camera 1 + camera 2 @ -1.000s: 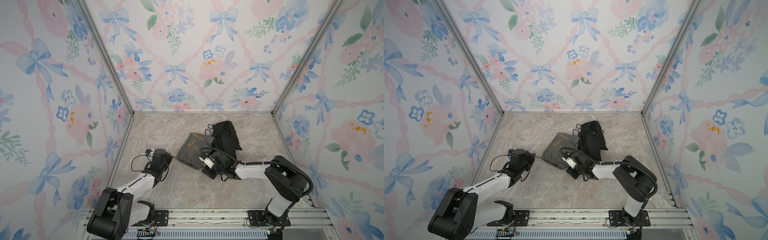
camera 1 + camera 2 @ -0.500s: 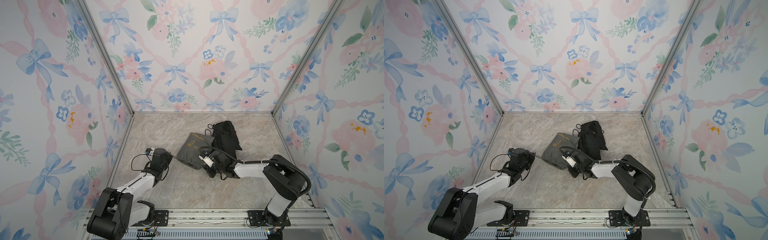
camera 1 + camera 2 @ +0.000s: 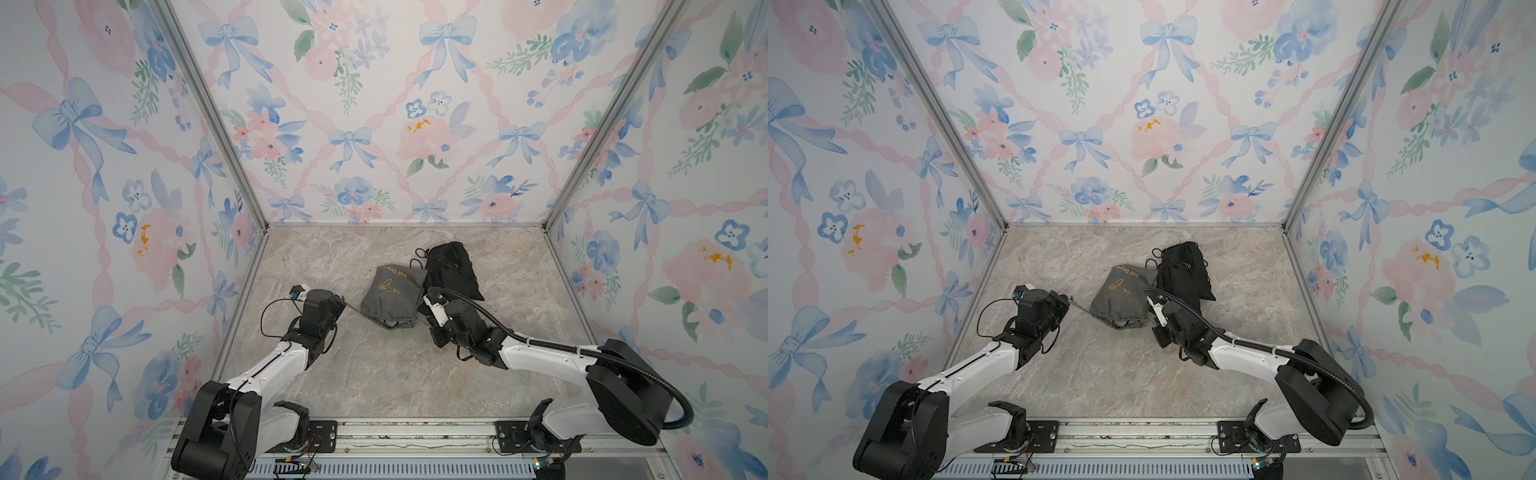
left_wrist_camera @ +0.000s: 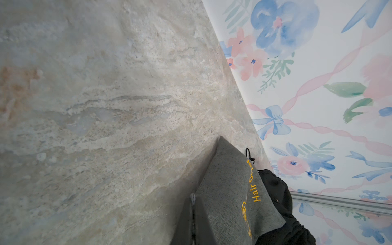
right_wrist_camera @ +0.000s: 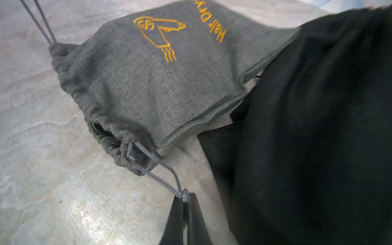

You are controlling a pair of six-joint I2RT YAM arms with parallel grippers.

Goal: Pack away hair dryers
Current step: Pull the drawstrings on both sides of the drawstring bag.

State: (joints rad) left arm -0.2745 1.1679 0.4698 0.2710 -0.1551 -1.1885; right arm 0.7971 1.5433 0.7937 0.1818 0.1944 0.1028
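Black pouches (image 3: 451, 270) touch grey pouch (image 3: 390, 293) beside its drawstring (image 5: 154, 169).

You had a grey pouch (image 3: 392, 291) with yellow "Hair Dryer" lettering lying on the marble-look table (image 3: 374, 374), its drawstrings (image 5: 152, 169) stretched taut both ways, just beside a black pouch (image 3: 451, 268).

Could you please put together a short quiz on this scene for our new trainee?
1. True or false: the right hand is shut on a drawstring of the grey pouch.
2. The embroidery on the grey pouch is: A blue, B orange, C white.
3. Fill in: the left hand pinches the pouch's other ____.
Key: 1 true; 2 B; 3 drawstring.
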